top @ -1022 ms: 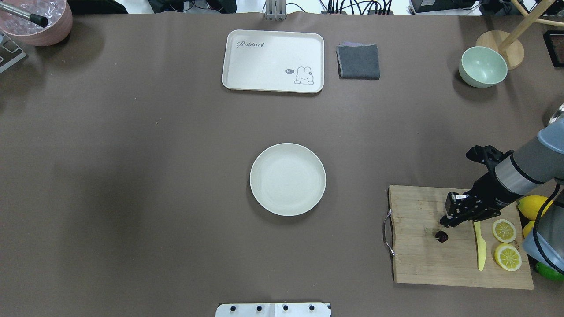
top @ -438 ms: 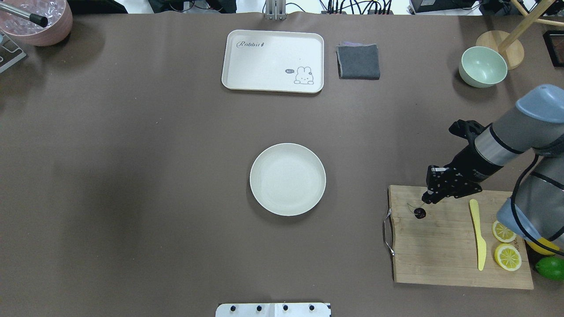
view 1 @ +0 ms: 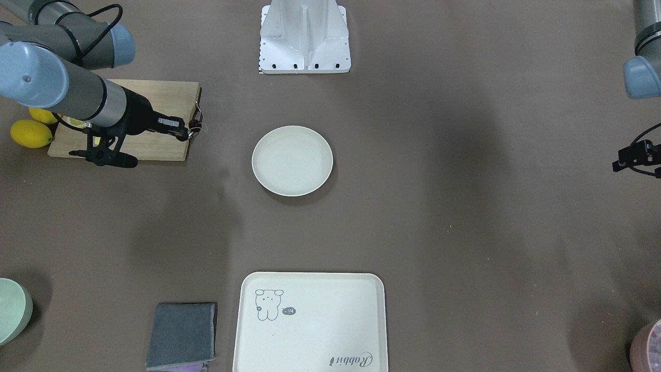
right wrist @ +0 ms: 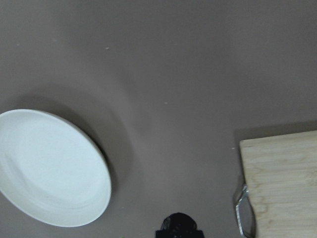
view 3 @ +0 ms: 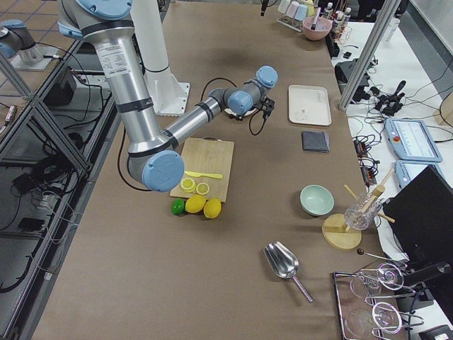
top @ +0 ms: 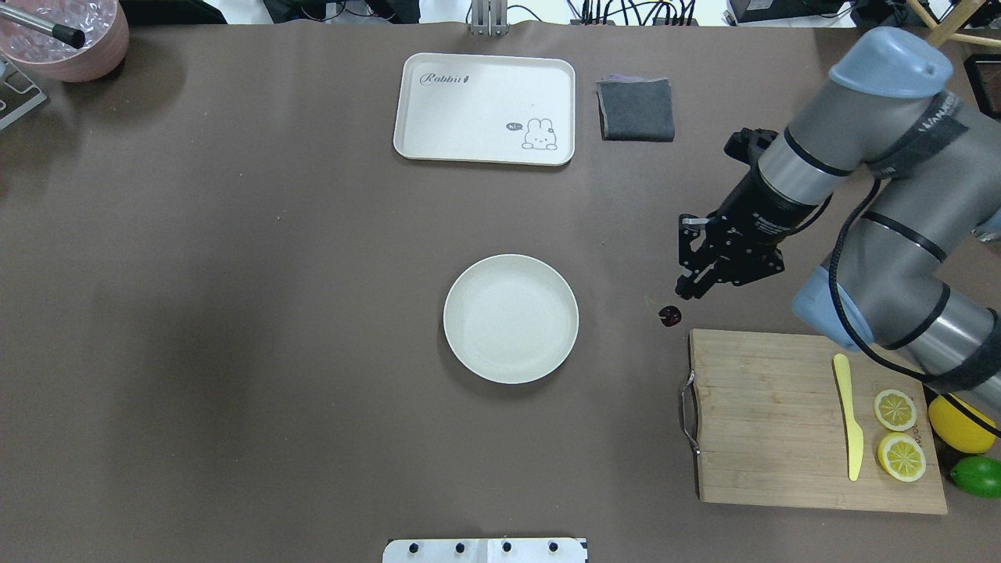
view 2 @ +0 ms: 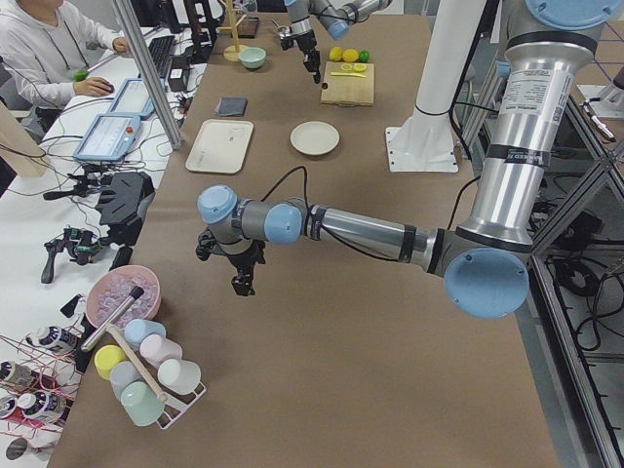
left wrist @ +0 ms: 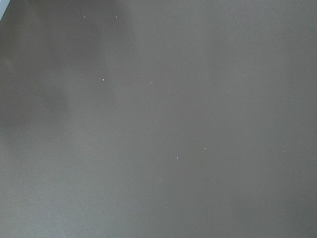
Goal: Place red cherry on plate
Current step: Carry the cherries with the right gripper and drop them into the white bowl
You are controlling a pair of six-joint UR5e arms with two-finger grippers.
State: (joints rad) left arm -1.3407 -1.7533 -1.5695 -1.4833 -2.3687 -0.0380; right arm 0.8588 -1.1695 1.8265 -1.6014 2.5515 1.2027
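Observation:
The red cherry (top: 670,316) is a tiny dark maroon fruit hanging just below my right gripper (top: 687,291), which is shut on its thin green stem. It hangs over the brown table, just past the far left corner of the wooden cutting board (top: 782,422). The round cream plate (top: 511,318) lies to its left with nothing on it. The right wrist view shows the cherry (right wrist: 178,224) at the bottom edge and the plate (right wrist: 49,168) on the left. My left gripper (view 2: 241,283) hovers over bare table far off; its jaws are unclear.
On the board lie a yellow knife (top: 848,414) and two lemon halves (top: 899,434); two whole lemons (top: 960,426) and a lime (top: 977,475) sit beside it. A bunny tray (top: 485,108), a grey cloth (top: 636,109) and a mint bowl (top: 857,117) stand at the far side.
My right gripper has lifted the cherry off the cutting board and carried it up and to the left, past the board's corner toward the plate.

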